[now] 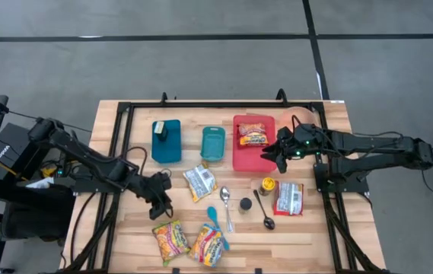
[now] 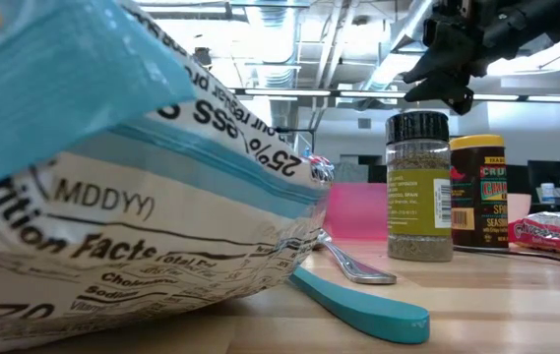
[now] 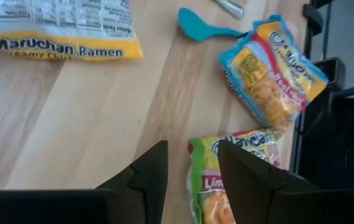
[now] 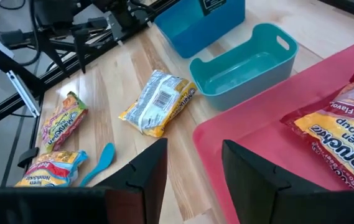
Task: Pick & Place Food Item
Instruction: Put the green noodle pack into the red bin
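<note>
A: Ramen pack (image 1: 253,134) lies in the red tray (image 1: 240,157), just ahead of the right jaws (image 1: 277,152), which hang over the tray's near edge, apart, holding nothing.

B: And the left jaws (image 3: 192,174)?

A: Apart as well, empty, low over the worktop (image 1: 307,228). A green-edged noodle pack (image 3: 229,180) sits just ahead of them, slightly toward one finger. A blue-edged pack (image 3: 270,74) lies farther ahead, with a teal spoon (image 3: 201,30) beyond it.

B: What could go wrong?

A: As I judge it, the left jaws are not yet over that pack. Close now and they would shut on air, short of the wrapper. Slick film, it could slip out on the lift.

B: Right side?

A: If it comes down it may knock the tray wall. The teal bin (image 4: 245,62) and blue bin (image 4: 195,22) stand farther ahead, a silver-backed pack (image 4: 158,102) off to the side of the jaws.

B: Surface?

A: Pale wood planks in a black frame. Spice jar (image 2: 418,187) and yellow-lidded tin (image 2: 478,192) stand upright; metal spoons and another pack lie nearby.

B: Room?

A: Grey floor with dark lines, ceiling lights and ducts behind. Nobody in sight.
</note>
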Available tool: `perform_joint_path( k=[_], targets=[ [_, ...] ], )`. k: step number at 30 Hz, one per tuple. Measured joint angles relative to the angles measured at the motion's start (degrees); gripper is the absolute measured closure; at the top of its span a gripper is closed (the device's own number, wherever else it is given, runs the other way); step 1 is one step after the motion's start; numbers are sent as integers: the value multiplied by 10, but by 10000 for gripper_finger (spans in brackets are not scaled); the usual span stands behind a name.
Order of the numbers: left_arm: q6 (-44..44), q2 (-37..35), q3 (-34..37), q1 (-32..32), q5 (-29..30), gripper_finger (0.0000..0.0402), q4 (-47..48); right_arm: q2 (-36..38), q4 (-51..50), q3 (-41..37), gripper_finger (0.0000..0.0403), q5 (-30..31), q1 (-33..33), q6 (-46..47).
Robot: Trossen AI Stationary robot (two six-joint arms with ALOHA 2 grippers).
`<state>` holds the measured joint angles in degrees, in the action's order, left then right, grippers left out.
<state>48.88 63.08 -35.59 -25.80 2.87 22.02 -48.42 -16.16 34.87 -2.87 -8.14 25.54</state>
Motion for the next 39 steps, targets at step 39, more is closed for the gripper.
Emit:
perform_joint_path(
  k=[39],
  targets=[
    [25, 158, 52, 29, -156, 266, -194, 0, 6, 0, 256, 0, 17, 0]
  ],
)
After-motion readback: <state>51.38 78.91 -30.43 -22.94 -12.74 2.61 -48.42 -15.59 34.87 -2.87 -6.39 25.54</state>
